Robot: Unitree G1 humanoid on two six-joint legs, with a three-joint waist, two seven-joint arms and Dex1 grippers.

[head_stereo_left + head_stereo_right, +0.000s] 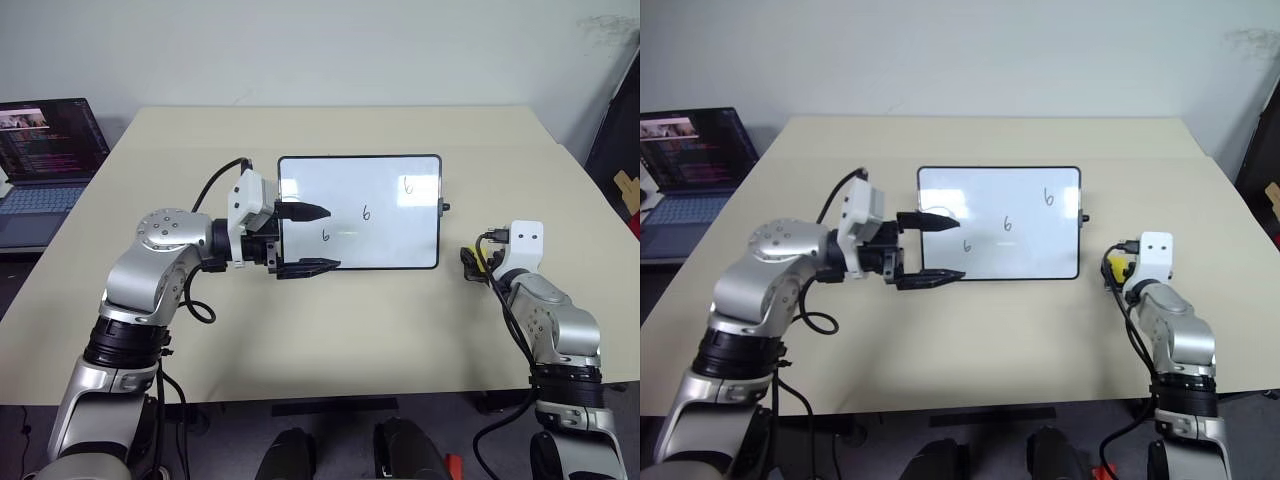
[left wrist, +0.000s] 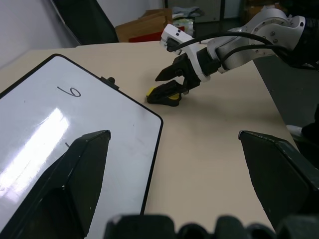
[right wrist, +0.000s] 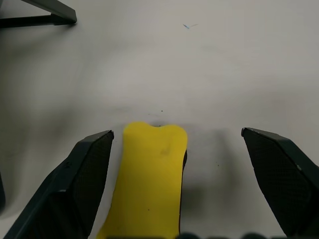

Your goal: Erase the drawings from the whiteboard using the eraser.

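The whiteboard stands in the middle of the table, black-framed, with a knob on its right side. On it are three small black "6" drawings in a slanting row. My left gripper is open at the board's left end, one finger in front of the white surface and the other in front of its lower left corner. The yellow eraser lies on the table right of the board. My right gripper is open around it, and the eraser sits closer to one finger than the other. The left wrist view also shows the right gripper over the eraser.
A laptop with a lit dark screen stands on a separate surface to the far left. The beige table has bare room in front of and behind the board. Beyond the table's right edge are a cardboard box and clutter.
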